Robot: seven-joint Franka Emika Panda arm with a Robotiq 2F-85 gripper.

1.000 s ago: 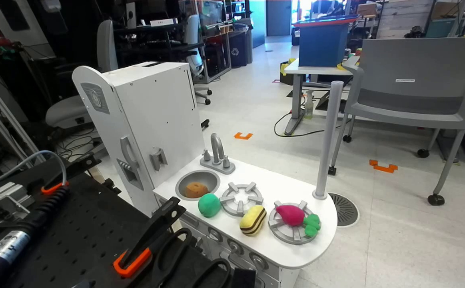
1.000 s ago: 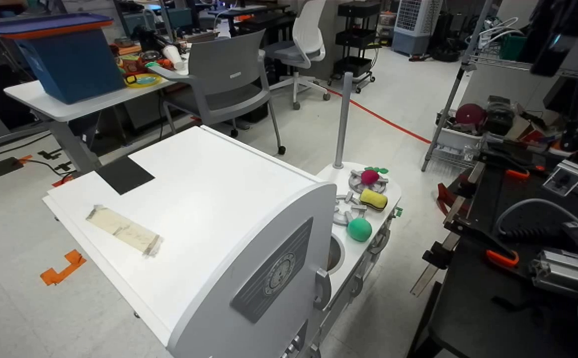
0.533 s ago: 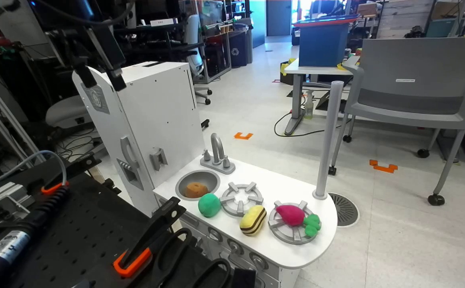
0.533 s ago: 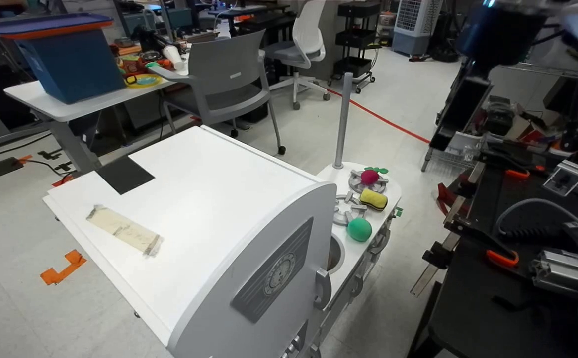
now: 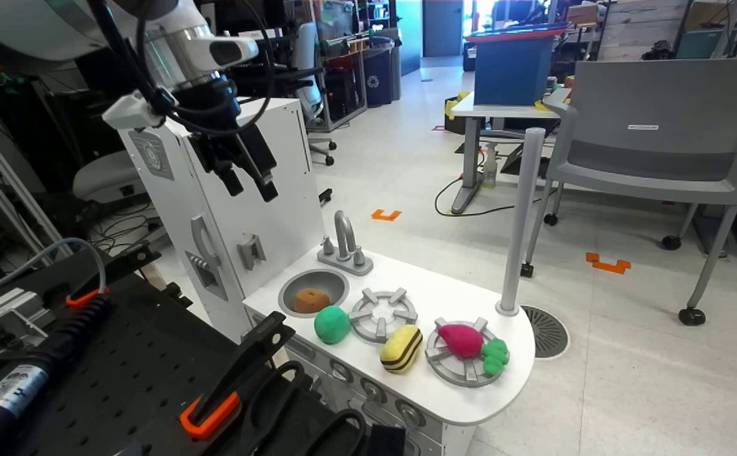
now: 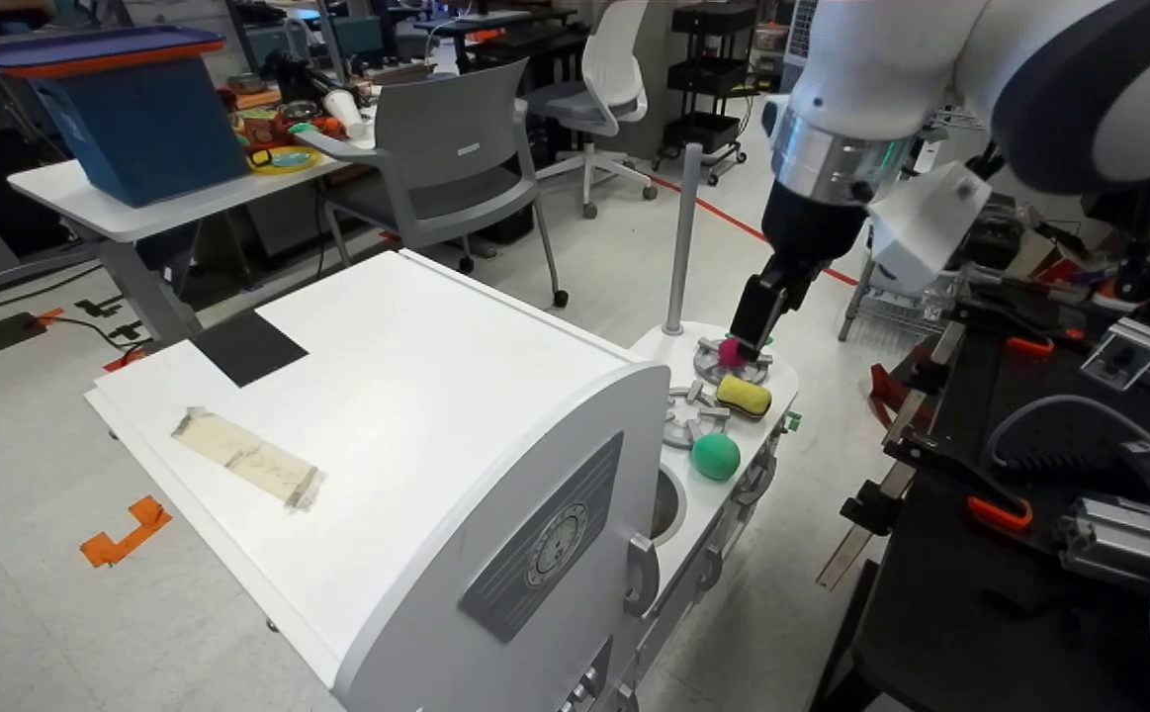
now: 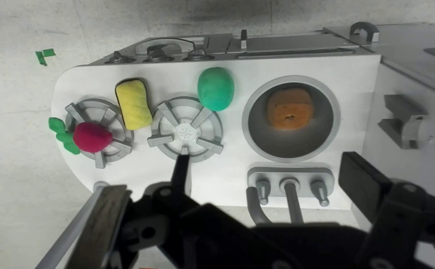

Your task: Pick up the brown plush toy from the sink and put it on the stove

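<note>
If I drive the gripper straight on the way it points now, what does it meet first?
Probably the sink or the brown plush toy inside it; the gripper seems aimed there. Depth is unclear, though, so one side might brush the green toy first.

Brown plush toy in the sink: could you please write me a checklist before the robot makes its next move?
1. Brown plush toy inside the sink: ok.
2. Gripper open: ok.
3. Gripper lined up over the toy: not ok; in the wrist view it lies outside the jaws.
4. Faucet clear of the descent: cannot tell; the wrist view shows it between the jaws.
5. Burner nearest the sink fully free: not ok; a green toy overlaps its edge.
</note>
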